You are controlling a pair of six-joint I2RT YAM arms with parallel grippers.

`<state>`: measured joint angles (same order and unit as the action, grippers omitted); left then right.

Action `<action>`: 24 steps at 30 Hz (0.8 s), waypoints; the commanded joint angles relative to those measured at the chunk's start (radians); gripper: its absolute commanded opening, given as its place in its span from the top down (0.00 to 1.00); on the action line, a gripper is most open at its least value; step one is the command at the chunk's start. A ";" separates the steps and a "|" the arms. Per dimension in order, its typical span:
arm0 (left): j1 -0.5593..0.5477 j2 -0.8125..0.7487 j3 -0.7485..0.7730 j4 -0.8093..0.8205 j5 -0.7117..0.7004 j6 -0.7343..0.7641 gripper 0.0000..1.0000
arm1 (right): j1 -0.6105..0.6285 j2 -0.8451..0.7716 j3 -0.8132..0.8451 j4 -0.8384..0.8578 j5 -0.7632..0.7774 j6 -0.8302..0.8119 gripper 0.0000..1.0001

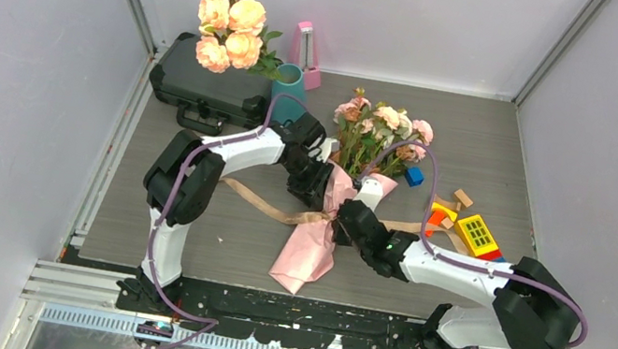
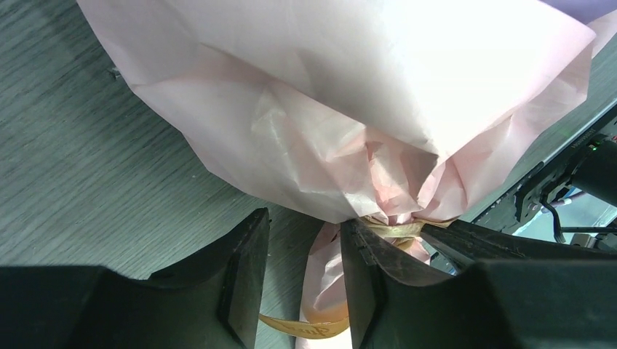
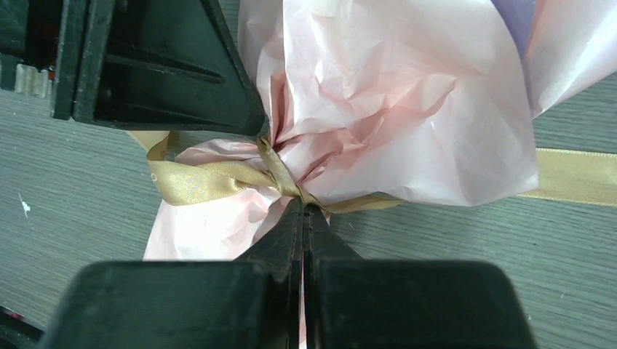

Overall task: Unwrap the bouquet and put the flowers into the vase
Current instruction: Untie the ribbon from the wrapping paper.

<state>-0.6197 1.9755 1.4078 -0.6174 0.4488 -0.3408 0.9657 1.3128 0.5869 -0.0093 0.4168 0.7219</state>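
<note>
Far left, the teal vase [image 1: 290, 95] stands upright just beside a black case [image 1: 207, 82] and some big peach roses [image 1: 233, 29]. The left gripper [image 2: 305, 224] sits at the bouquet's tie, jaws partway apart, with crinkly paper showing in the gap and nothing really squeezed. The bouquet [image 1: 308, 255] lies mid-table, wrapped, blooms pointing far. The right gripper [image 3: 303, 207] has its tips pinched together on the tan ribbon [image 3: 196, 182] right at the knot. Toy blocks [image 1: 471, 228] lie off to the right.

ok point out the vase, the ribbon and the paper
vase [image 1: 288, 93], top view, its teal wall
ribbon [image 3: 190, 183], right wrist view, gold band left of the knot
paper [image 2: 320, 138], left wrist view, crinkled middle
</note>
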 commanded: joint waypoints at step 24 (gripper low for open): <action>0.003 -0.004 0.039 0.022 0.007 -0.001 0.59 | 0.004 0.022 0.097 -0.033 0.006 -0.035 0.73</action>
<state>-0.6197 1.9755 1.4082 -0.6174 0.4488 -0.3408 0.9657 1.3254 0.6331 -0.0525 0.3977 0.7055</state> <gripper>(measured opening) 0.412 0.261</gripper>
